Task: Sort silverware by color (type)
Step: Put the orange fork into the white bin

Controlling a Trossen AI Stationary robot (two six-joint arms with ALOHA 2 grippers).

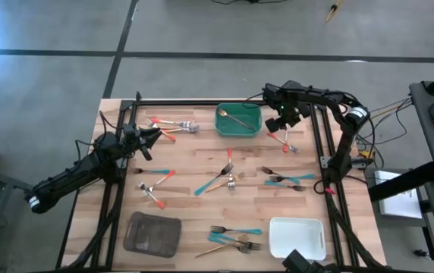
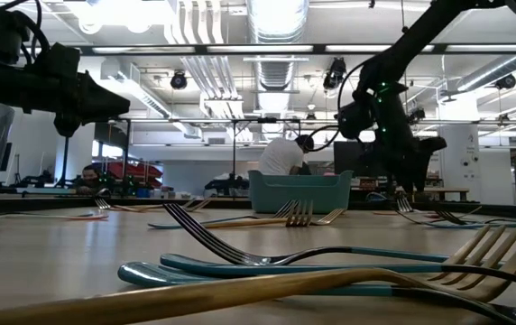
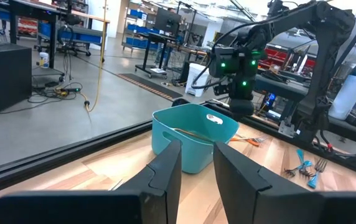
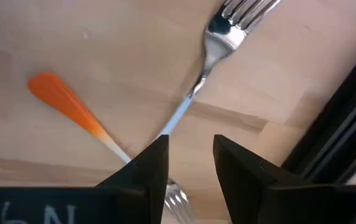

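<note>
Beside the green tray [image 1: 218, 125] my right gripper [image 1: 281, 123] hung just above two crossed forks [image 1: 281, 141], fingers [image 4: 150, 163] parted by a narrow gap and holding nothing. My left gripper [image 1: 150, 137] waited near the counter's [image 1: 194, 163] left edge, fingers slightly apart, empty. One gold piece [image 1: 236, 119] lay in the green tray; the grey tray [image 1: 152, 233] and white tray [image 1: 297, 236] looked unfilled. Most silverware [image 1: 218, 180] lay scattered, so I judged sorting barely begun.

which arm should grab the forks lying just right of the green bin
Right. The right hand hangs open directly over those forks: its wrist view shows the two orange-handled forks just below its fingers. The left hand sits across the table, left of the green bin.
</note>
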